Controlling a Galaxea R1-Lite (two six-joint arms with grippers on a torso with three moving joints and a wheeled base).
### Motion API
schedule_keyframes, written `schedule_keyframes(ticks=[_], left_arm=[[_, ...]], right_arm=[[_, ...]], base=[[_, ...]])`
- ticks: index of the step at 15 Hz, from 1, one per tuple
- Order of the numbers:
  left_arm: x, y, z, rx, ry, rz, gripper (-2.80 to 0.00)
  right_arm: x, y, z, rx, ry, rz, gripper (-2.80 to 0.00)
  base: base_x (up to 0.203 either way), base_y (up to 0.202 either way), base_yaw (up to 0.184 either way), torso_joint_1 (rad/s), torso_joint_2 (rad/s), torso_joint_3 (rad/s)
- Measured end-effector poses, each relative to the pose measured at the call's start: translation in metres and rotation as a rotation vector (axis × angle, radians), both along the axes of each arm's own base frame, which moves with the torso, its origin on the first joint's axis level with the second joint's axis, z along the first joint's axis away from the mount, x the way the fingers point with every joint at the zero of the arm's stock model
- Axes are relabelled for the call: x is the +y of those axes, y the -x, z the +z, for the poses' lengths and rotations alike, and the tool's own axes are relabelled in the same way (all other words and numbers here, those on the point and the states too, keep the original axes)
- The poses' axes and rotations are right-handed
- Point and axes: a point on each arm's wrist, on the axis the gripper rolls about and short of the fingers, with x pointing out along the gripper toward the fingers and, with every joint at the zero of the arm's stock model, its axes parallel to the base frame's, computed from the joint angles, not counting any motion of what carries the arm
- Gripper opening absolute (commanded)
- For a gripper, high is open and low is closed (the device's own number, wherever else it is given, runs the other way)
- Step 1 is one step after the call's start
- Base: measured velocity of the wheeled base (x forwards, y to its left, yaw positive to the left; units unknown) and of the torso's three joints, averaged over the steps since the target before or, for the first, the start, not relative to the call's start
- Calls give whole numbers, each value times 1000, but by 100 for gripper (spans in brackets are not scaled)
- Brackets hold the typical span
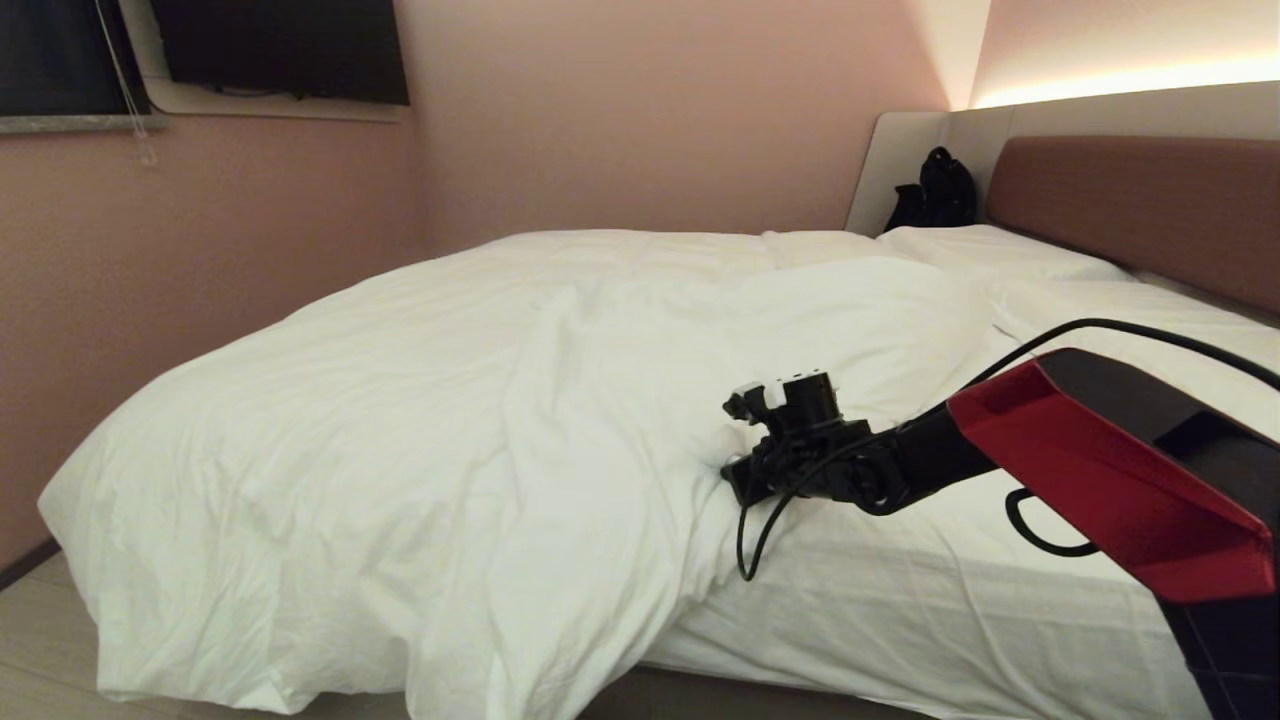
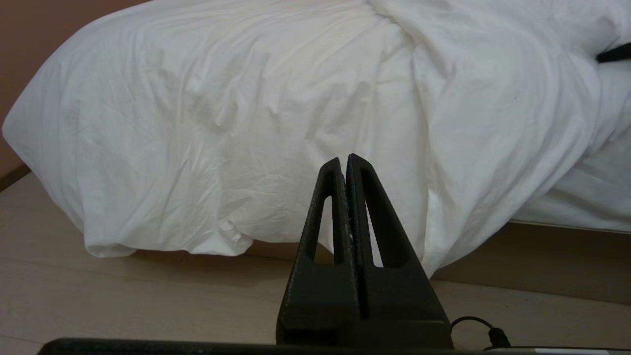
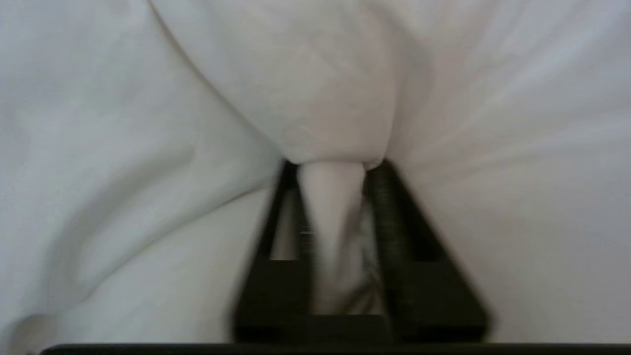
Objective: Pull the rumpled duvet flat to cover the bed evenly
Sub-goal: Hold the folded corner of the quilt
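The rumpled white duvet (image 1: 450, 400) lies bunched toward the left and foot of the bed (image 1: 900, 610), leaving bare sheet on the near right. Its edge hangs to the floor in the left wrist view as well, duvet (image 2: 236, 108). My right gripper (image 1: 727, 478) reaches in from the right and presses into the duvet's raised edge at mid-bed. In the right wrist view the right gripper (image 3: 331, 166) is shut on a fold of duvet (image 3: 325, 84) that fills the gap between its fingers. My left gripper (image 2: 343, 160) hangs low before the bed's foot, shut on nothing.
A brown headboard (image 1: 1130, 200) and pillows (image 1: 990, 250) are at the far right, with a black bag (image 1: 938, 190) in the corner. A pink wall (image 1: 200, 240) runs close along the bed's left side. Pale wood floor (image 2: 123, 296) lies in front.
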Motion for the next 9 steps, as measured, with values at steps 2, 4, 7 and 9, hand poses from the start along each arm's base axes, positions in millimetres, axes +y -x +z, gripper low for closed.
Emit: schedule_keyframes(ticks=[2, 4, 7, 9], left_arm=[[0, 0, 0, 0, 0, 0, -280], [0, 0, 0, 0, 0, 0, -280], [0, 0, 0, 0, 0, 0, -280], [0, 0, 0, 0, 0, 0, -280]], right_arm=[[-4, 9, 16, -10, -15, -7, -280], [-10, 24, 29, -8, -22, -12, -280], [-25, 42, 38, 13, -18, -28, -280], [-40, 53, 38, 40, -12, -49, -280]], base=[[0, 0, 0, 0, 0, 0], [0, 0, 0, 0, 0, 0], [0, 0, 0, 0, 0, 0], [0, 0, 0, 0, 0, 0]])
